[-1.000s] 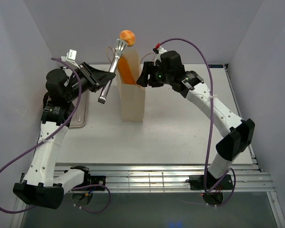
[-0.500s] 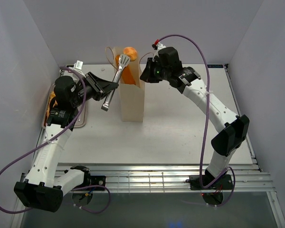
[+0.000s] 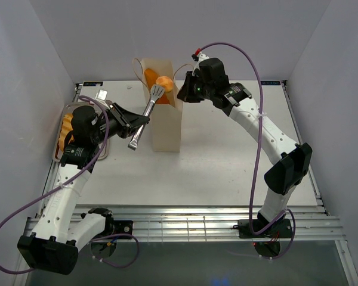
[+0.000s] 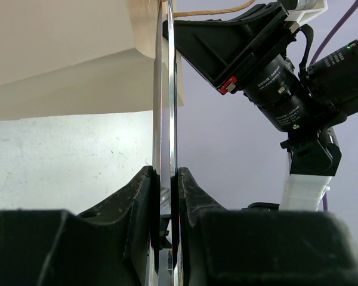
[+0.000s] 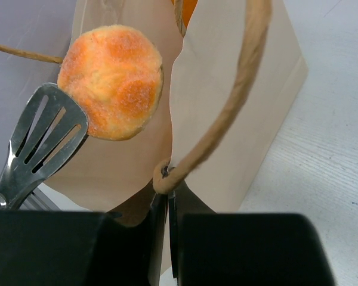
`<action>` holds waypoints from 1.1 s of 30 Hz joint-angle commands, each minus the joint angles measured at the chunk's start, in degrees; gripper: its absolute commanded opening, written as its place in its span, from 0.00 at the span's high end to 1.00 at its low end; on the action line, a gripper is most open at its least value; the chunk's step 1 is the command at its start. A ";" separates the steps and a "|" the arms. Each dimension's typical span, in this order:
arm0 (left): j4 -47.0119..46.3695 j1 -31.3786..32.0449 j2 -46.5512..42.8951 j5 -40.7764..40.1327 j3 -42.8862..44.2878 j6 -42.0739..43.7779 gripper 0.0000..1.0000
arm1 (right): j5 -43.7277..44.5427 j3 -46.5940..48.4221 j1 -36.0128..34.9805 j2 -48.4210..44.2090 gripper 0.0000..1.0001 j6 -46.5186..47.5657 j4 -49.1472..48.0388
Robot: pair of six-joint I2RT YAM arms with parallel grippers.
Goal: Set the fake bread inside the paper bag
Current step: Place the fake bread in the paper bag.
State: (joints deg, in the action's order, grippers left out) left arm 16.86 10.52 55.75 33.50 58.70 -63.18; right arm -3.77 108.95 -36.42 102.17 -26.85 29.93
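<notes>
One loaf point(image 3: 150, 76) in bag point(image 3: 166, 128) — roll point(image 3: 164, 81) at mouth

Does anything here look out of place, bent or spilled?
Nothing is spilled. Only the paper bag looks bent at its rim, where the right tool pinches it beside the cord handle. The round roll is held in the tongs.

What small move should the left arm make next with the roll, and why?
Probably lower the tongs a little deeper before letting go. The left gripper is shut on the tongs, which hold the round roll right at the mouth of the paper bag, not clearly below its rim. The right gripper pinches that rim, holding the bag open.
</notes>
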 commanded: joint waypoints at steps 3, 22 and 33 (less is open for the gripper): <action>-0.95 0.20 -2.31 0.43 -0.34 -1.42 0.97 | 0.52 1.62 0.21 -0.57 0.92 0.04 -1.54; -0.78 0.20 -1.52 -0.62 1.42 -0.98 0.54 | -0.10 0.13 0.65 -2.15 0.92 -0.04 -2.51; -0.43 0.20 -1.96 -0.80 4.75 -0.63 0.79 | -0.10 -0.40 0.74 -2.85 0.92 0.13 -2.86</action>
State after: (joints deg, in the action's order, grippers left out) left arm 17.37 10.52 55.18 32.80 59.44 -64.42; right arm -3.62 108.86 -36.01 102.08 -26.83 29.89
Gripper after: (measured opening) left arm 0.289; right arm 0.079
